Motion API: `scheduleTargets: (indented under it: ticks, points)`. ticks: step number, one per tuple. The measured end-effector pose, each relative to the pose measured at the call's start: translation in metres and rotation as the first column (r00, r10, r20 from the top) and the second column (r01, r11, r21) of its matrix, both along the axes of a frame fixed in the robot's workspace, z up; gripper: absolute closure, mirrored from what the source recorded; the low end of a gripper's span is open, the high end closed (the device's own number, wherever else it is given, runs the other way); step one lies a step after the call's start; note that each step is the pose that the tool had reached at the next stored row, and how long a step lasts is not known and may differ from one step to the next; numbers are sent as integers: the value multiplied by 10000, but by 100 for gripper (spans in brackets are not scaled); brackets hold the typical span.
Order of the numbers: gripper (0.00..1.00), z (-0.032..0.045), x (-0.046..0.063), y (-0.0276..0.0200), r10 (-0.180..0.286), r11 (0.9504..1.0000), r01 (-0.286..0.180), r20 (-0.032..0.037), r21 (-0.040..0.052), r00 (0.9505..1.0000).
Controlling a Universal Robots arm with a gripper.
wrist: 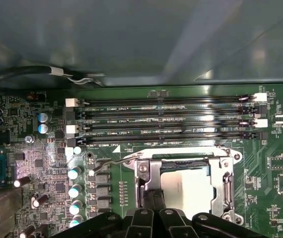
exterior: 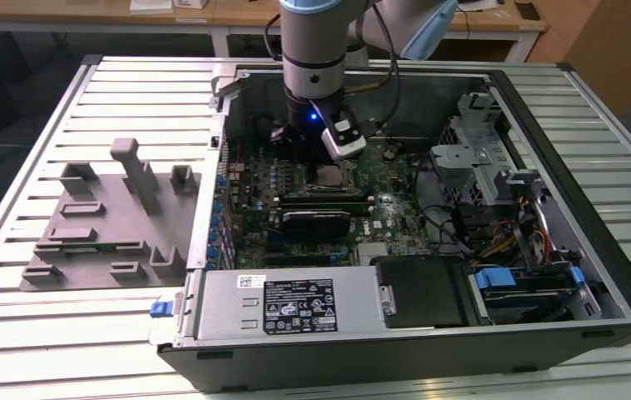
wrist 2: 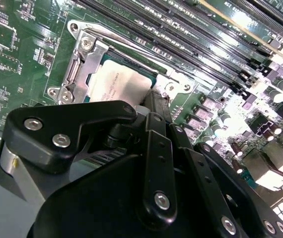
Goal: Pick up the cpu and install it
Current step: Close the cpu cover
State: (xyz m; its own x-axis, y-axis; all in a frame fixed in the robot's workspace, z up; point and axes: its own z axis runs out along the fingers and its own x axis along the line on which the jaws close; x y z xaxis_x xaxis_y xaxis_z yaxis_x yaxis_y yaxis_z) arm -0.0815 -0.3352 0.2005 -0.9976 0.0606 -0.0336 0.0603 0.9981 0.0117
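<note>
Two jaws are pressed together with nothing gripped between them, and their tips are set at the edge of the cpu (wrist: 187,186). The cpu is seated flat in the socket (wrist: 149,173) on the motherboard (wrist: 47,168). In the second wrist view the cpu is seen just beyond the tips, framed by the socket's metal bracket (wrist 2: 84,49), and the black linkage of the jaws is shown close up. A row of long memory slots (wrist: 166,119) is shown beside the socket in the first wrist view.

In the exterior view the arm (exterior: 315,50) is held upright, reaching straight down into the open computer case (exterior: 404,358), which is laid on its side on the slatted worktop (exterior: 126,92). Inside the case a silver power supply (exterior: 292,304) is housed along the near wall, and cables (exterior: 493,229) are gathered towards the exterior view's right. A grey moulded fixture (exterior: 104,217) is placed on the worktop at the exterior view's left, just beside the case.
</note>
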Motion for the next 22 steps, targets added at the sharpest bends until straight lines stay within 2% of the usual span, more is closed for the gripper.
scheduleTargets:
  ticks: [6, 10, 15, 18, 20, 22]
  points:
    - [89, -1, 13, 0, 27, 10000, -27, 0, -1, 10000]
    - [89, -1, 12, 0, 120, 9999, -120, 2, 37, 9999]
    - [89, -1, -17, 0, 164, 9999, -164, 29, 51, 9999]
    - [89, -1, -27, 0, 182, 9998, -183, 48, 114, 9998]
    - [89, -2, -29, 0, 198, 9996, -199, 54, 203, 9998]
    - [89, -2, -30, 1, 204, 9996, -205, 56, 213, 9998]
